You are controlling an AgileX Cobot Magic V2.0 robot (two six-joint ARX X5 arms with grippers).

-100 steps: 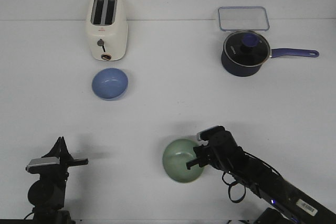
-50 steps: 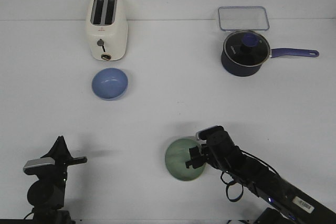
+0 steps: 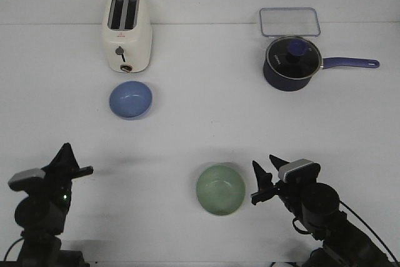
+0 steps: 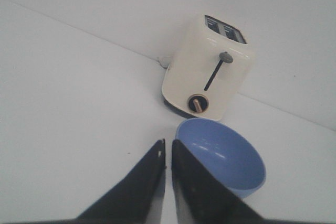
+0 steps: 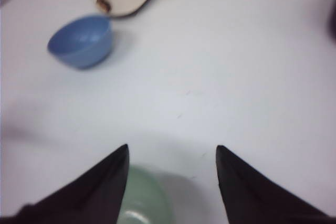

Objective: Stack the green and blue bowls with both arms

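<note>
On the table, near edge: green bowl [image 3: 220, 189] sits free, right gripper [image 3: 265, 181] just at its 3 o'clock, spread and empty.
Blue bowl [image 3: 130, 99] lies well off at 11 o'clock, before the toaster [image 3: 127, 32]; left gripper [image 4: 167, 157] clenched, holding nothing; both bowls glossy, so thin fingers may slip off a rim.

Cream two-slot toaster [image 3: 127, 32] upright, upper left of frame, lever and knob facing the camera | Clear shallow lidded container [image 3: 290, 22] upper right, at the back | Dark navy saucepan [image 3: 293, 63] with glass lid just below it, handle pointing right | White table [image 3: 200, 129] beneath
</note>
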